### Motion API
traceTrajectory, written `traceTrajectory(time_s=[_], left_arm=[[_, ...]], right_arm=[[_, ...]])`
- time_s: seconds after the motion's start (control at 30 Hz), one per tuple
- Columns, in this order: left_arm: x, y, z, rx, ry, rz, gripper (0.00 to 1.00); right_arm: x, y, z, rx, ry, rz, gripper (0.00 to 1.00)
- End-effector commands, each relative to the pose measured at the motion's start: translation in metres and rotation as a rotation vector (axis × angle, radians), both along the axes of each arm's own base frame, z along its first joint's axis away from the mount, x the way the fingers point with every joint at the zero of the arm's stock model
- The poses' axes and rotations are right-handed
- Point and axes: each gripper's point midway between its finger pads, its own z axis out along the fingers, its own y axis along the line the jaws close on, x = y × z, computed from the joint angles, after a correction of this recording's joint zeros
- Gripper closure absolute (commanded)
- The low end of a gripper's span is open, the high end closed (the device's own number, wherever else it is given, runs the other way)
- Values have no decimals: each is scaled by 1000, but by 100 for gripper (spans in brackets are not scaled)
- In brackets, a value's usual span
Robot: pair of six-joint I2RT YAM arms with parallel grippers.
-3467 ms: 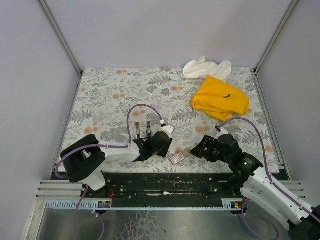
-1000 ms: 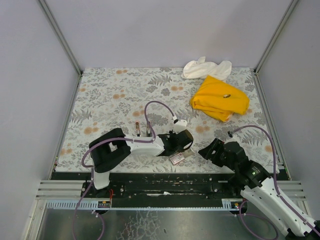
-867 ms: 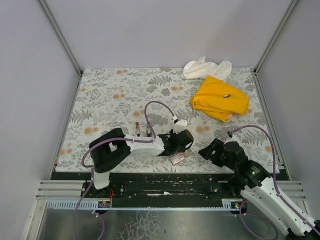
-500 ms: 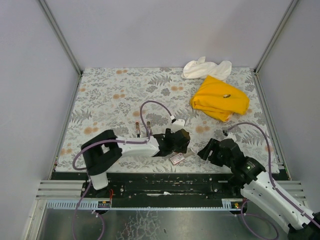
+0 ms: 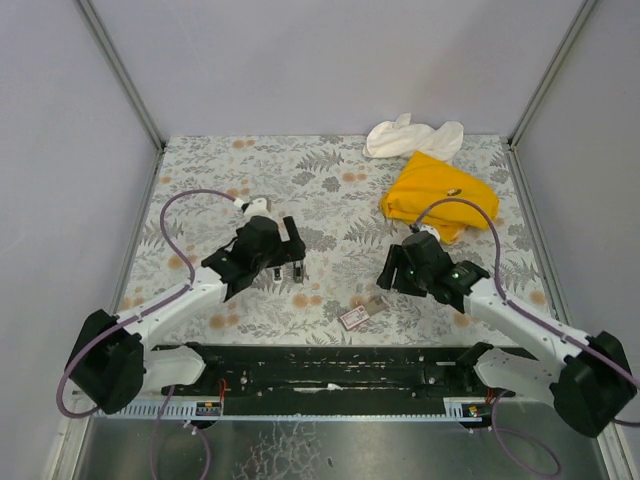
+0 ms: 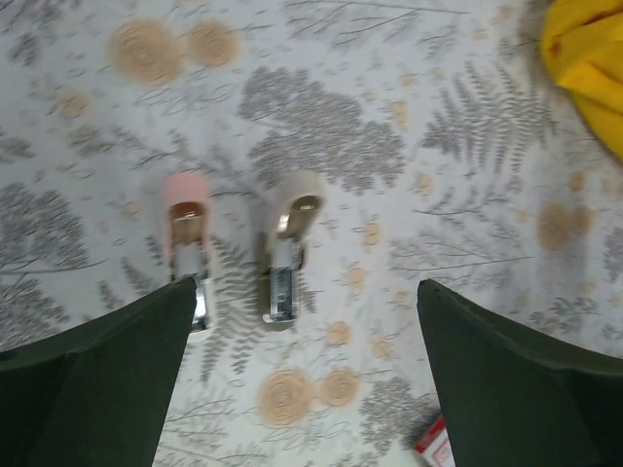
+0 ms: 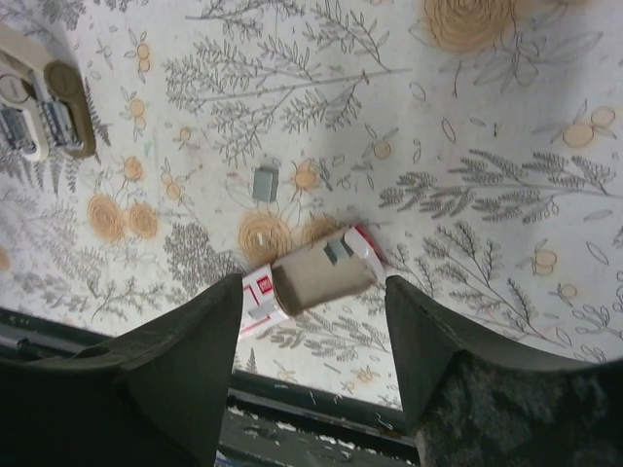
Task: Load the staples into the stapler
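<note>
The staples (image 7: 311, 277) are a small pink and white box lying on the table near its front edge, its tan inner piece slid partly out; the top view shows the staples (image 5: 362, 311) too. A short grey staple strip (image 7: 265, 183) lies loose just beyond the box. Two staplers lie side by side, one pink-tipped (image 6: 185, 238). My left gripper (image 6: 305, 284) hovers open above the staplers' near ends. My right gripper (image 7: 311, 282) stands open above the box, one finger on either side of it.
A yellow cloth (image 5: 438, 195) with a small dark object on it lies at the back right, and a white cloth (image 5: 412, 136) sits behind it. The black rail (image 5: 340, 365) runs along the table's near edge, just below the box.
My left gripper opened, left the staples box and swung back left to above the staplers. My right arm reached forward and left, bringing its gripper over the box.
</note>
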Motion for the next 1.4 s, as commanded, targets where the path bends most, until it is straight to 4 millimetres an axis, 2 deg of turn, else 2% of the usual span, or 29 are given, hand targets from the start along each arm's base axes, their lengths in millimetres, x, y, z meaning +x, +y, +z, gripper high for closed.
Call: traceTrajectory(time_s=[0.0, 0.07, 0.17, 0.33, 0.53, 0.7, 0.77, 0.93, 1.37], left_arm=[[-10, 29, -23, -15, 75, 0, 4], [-8, 41, -31, -46, 97, 27, 4], [-5, 49, -41, -98, 117, 49, 3], [2, 45, -50, -173, 116, 44, 2], [8, 44, -64, -144, 138, 40, 2], [7, 42, -72, -143, 149, 23, 2], [7, 38, -74, -151, 155, 6, 2], [9, 30, -77, -170, 159, -40, 2], [8, 17, -88, -195, 187, -101, 2]], right_arm=[[30, 19, 15, -34, -44, -17, 34], [36, 28, 14, -60, -32, -16, 36], [43, 40, 7, -104, -11, -17, 38], [52, 59, -9, -172, 30, -8, 41], [55, 69, -29, -247, 78, -1, 44], [54, 75, -37, -258, 98, 6, 45], [51, 76, -49, -276, 124, 10, 46], [49, 80, -60, -289, 148, 25, 47], [44, 75, -72, -329, 175, 18, 59]])
